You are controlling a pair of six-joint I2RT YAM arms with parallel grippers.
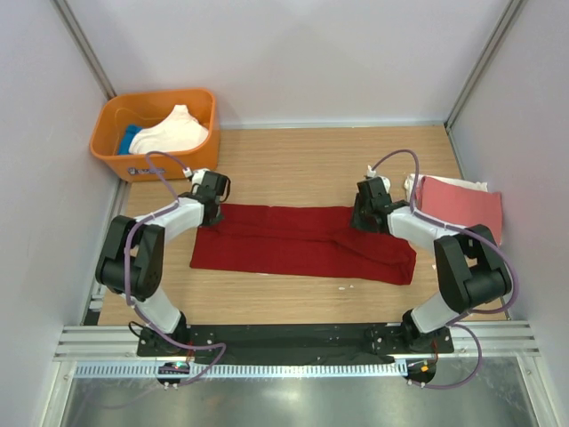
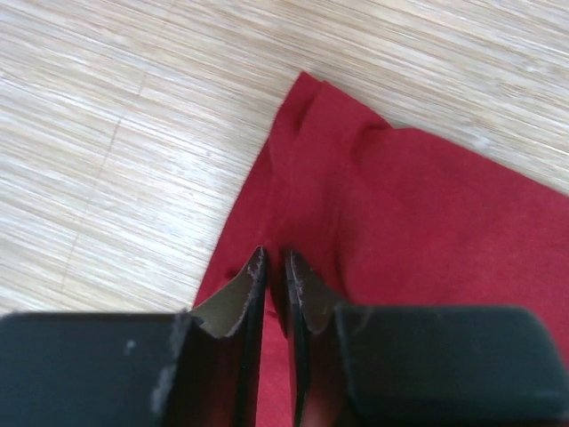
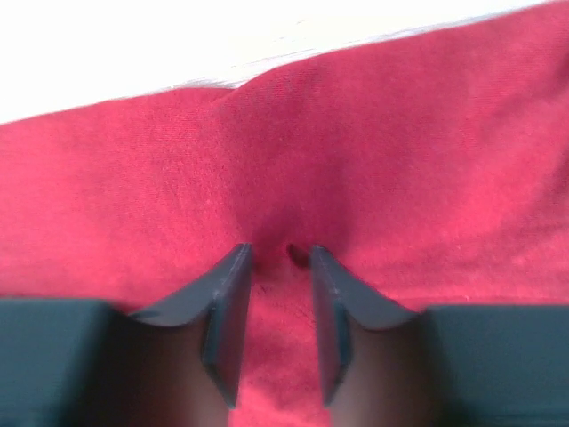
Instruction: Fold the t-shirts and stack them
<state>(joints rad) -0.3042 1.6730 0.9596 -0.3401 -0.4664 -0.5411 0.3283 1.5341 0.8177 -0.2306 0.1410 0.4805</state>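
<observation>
Item 1: dark red t-shirt [image 1: 302,242], folded into long flat band, lying crosswise, right of and nearer than orange tub [image 1: 160,95]; puckered at both ends.
Item 2: salmon-pink t-shirt [image 1: 462,206], folded flat (white t-shirt [image 1: 471,184] beneath, edge showing), far right of tub.
Item 3: cream t-shirt [image 1: 178,132], crumpled inside tub, over blue t-shirt [image 1: 131,138].

You are looking at a robot test cell in a lab. Plain panel walls [image 1: 293,53] on metal posts [image 1: 84,44] enclose a wooden desk [image 1: 302,156]. The left arm [image 1: 133,258] and right arm [image 1: 467,271] are bolted to an aluminium rail [image 1: 293,342].
</observation>
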